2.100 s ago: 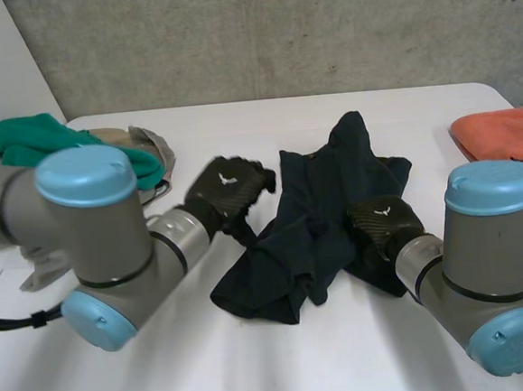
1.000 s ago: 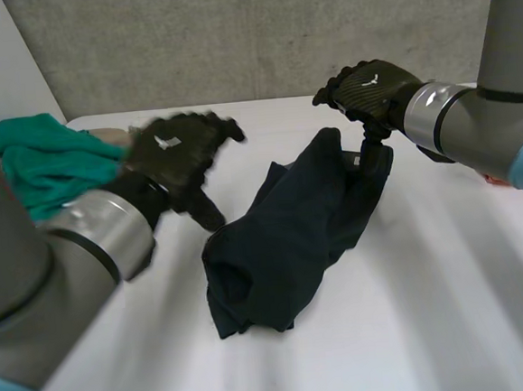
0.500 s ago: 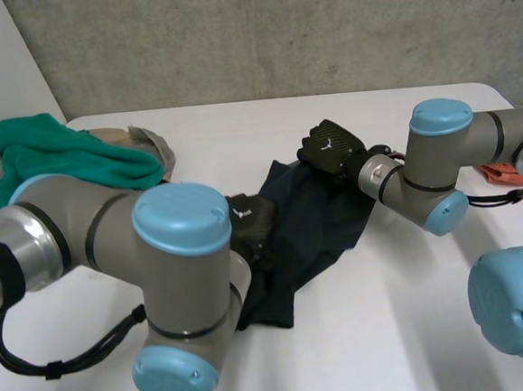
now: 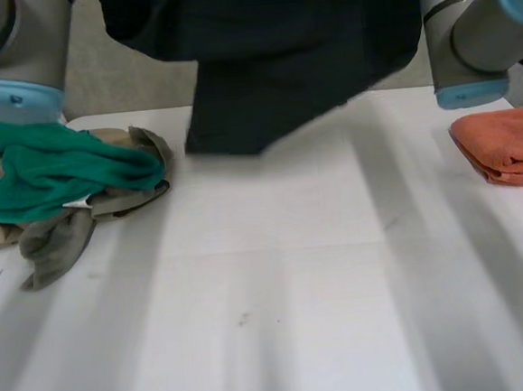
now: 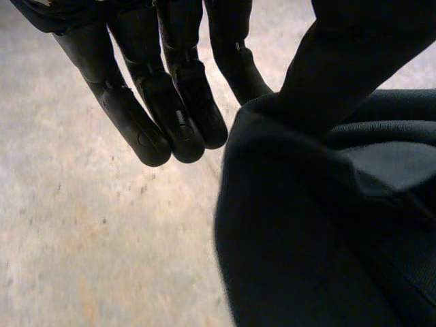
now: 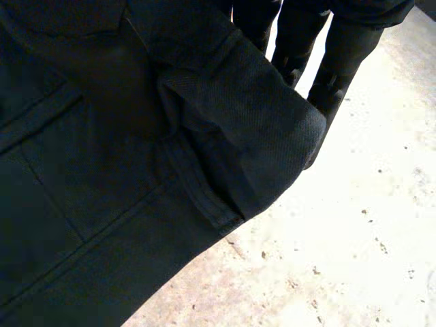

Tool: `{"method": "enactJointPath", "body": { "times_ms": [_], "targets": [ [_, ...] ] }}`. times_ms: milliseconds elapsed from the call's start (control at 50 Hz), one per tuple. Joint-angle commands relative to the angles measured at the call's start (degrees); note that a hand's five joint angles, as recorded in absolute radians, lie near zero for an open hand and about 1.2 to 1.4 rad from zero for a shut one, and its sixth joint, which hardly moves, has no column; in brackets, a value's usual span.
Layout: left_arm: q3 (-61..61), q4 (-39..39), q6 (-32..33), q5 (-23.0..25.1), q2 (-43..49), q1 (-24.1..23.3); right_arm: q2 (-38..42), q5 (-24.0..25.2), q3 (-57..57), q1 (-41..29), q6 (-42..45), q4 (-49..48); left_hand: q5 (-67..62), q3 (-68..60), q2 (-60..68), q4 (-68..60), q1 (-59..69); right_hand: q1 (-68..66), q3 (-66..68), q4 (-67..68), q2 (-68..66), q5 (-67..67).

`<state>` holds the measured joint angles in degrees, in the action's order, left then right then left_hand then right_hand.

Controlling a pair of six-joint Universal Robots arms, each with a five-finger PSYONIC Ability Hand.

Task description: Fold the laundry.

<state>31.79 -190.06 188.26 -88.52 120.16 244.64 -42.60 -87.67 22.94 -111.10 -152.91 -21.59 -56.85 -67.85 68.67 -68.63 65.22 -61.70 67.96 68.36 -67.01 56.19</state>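
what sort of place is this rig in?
Probably a robotics lab, not a home: bare concrete wall, plain white table, green cloth pile and folded orange cloth staged at its sides.

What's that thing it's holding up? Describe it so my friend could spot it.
Start at the white table. Above its far edge hangs a dark navy garment, lifted off the surface. Unlike the green cloth heaped at the left and the orange cloth folded at the right, it is dark and airborne.
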Motion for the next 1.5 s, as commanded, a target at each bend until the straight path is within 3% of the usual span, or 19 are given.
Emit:
{"method": "enactJointPath", "body": {
  "times_ms": [20,180,280,340,380,440,520,660,760,920,1040,1200,1320,1500],
  "targets": [
    [14.1,0.5,-1.7,1.4,-4.2,3.0,-8.4,2.2,17.9,0.4,-2.8,2.8,-13.1,-12.1,11.3,-11.4,14.8,-18.3,12.0,11.6,-13.0,13.8],
    [40.9,-1.5,-1.7,6.1,-5.3,5.0,-13.4,11.5,46.7,1.9,-1.7,3.4,-13.1,-12.1,11.3,-11.4,14.8,-18.3,12.0,11.6,-13.0,13.8],
    [50.6,0.8,-1.1,10.7,-2.7,4.4,-12.9,13.7,58.6,1.5,1.8,7.0,-13.1,-12.1,11.3,-11.4,14.8,-18.3,12.0,11.6,-13.0,13.8],
    [51.9,3.1,-0.1,11.5,-2.0,4.5,-13.0,13.3,60.2,1.3,3.3,10.1,-13.1,-12.1,11.3,-11.4,14.8,-15.9,9.7,9.3,-10.6,11.5],
    [51.9,6.1,1.4,11.6,-1.8,4.5,-13.2,12.9,60.5,1.2,3.4,13.5,-9.2,-8.2,7.4,-7.4,10.8,-3.4,-2.9,-3.3,2.0,-1.1],
    [51.4,9.7,3.9,11.4,-2.1,5.0,-13.9,11.6,59.6,1.2,2.4,18.6,11.0,12.0,-12.8,12.7,-9.3,20.3,-26.6,-27.0,25.6,-24.8],
    [51.0,10.9,5.1,10.6,-3.5,5.8,-15.5,8.5,58.4,1.3,1.3,24.7,33.4,34.4,-35.2,35.1,-31.7,26.9,-33.2,-33.6,32.3,-31.4],
    [52.8,10.9,5.4,10.4,-7.7,5.8,-20.4,4.4,59.5,1.9,-0.5,31.7,39.8,40.8,-41.6,41.6,-38.2,30.2,-36.4,-36.8,35.5,-34.7],
    [56.3,13.0,5.5,9.9,-9.8,4.3,-26.2,4.8,64.2,2.2,2.2,34.3,32.6,33.6,-34.4,34.4,-31.0,28.3,-34.6,-35.0,33.6,-32.8],
    [60.7,14.0,7.6,9.2,-9.2,0.7,-31.2,11.1,74.1,2.1,11.4,26.6,22.0,23.0,-23.8,23.8,-20.4,22.6,-28.9,-29.3,27.9,-27.1],
    [61.1,12.6,10.5,6.4,-6.2,-0.1,-30.6,16.8,79.0,2.2,15.2,16.6,27.8,28.8,-29.7,29.6,-26.2,22.9,-29.2,-29.6,28.2,-27.4],
    [57.5,9.4,14.2,1.8,-1.2,0.9,-23.2,17.4,76.6,2.9,15.9,10.3,35.9,36.9,-37.8,37.7,-34.3,31.0,-37.2,-37.6,36.3,-35.5],
    [54.2,8.7,16.8,1.0,2.2,1.9,-18.6,17.4,73.7,3.6,15.9,6.6,38.3,39.3,-40.1,40.1,-36.7,30.8,-37.1,-37.5,36.2,-35.3],
    [48.9,6.0,20.7,0.2,7.0,1.0,-13.0,16.7,69.3,3.2,15.9,-0.7,32.4,33.4,-34.3,34.2,-30.8,24.3,-30.6,-31.0,29.6,-28.8]
  ]
}}
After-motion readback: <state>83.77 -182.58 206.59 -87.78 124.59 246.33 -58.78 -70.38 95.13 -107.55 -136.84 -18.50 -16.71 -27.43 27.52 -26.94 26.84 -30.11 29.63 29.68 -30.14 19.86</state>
